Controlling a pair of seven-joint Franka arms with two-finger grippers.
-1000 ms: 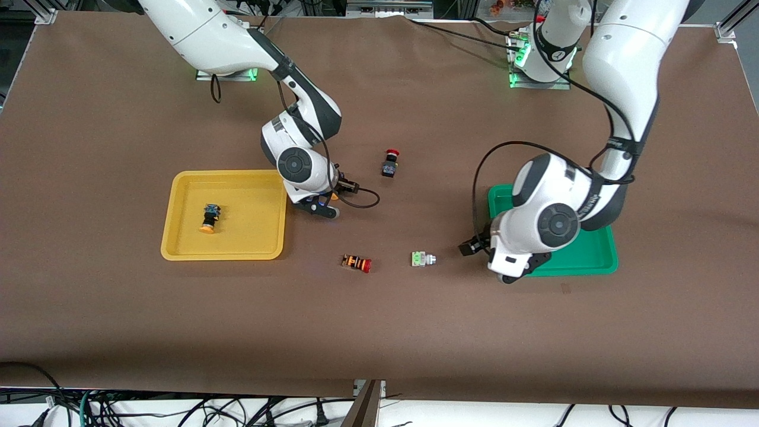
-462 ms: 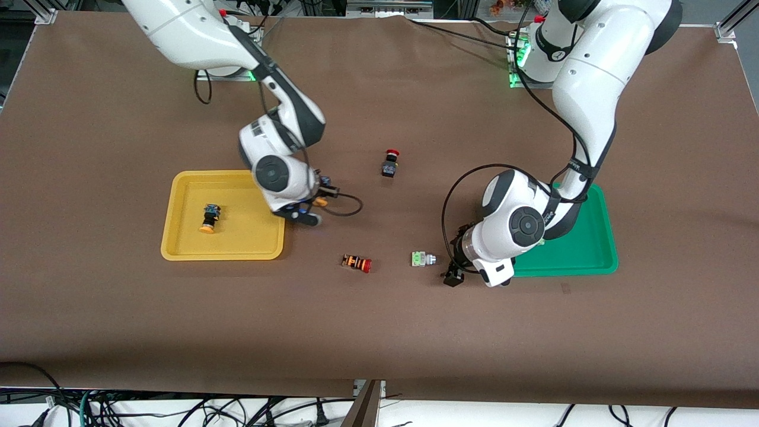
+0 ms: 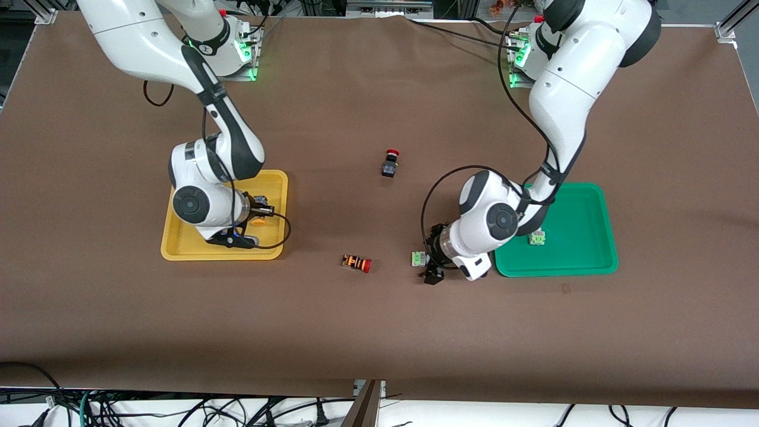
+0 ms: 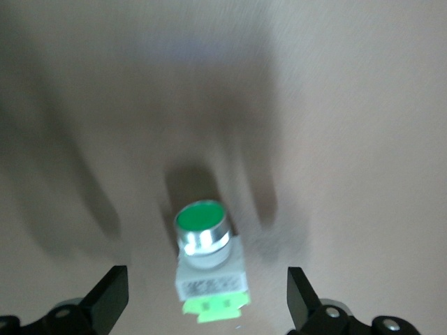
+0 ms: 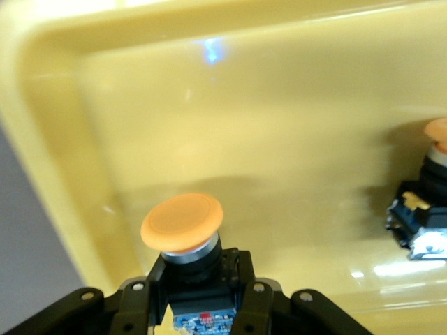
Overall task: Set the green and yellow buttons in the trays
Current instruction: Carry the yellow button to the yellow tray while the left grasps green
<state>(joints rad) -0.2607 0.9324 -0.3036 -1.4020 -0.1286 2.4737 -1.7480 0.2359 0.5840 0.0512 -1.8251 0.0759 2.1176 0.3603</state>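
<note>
Right gripper (image 5: 199, 296): over the shallow yellow plastic tray (image 3: 178, 252), fingers clamped on a black-bodied button with a round orange-yellow cap (image 5: 183, 223).
Second orange-capped black button (image 5: 422, 220): lying in the yellow tray.
Left gripper (image 4: 207, 303): fingers apart, either side of a grey-white button with a green face (image 4: 202, 241) on the brown bench (image 3: 379, 320), beside the shallow green plastic tray (image 3: 581, 261).
Other green-faced grey-white button (image 3: 537, 238): in the green tray.

My three views: one high front, two wrist close-ups.
Front faces the bases; wrists look down, left at green button (image 4: 204, 264) and right at yellow tray (image 5: 63, 132).
</note>
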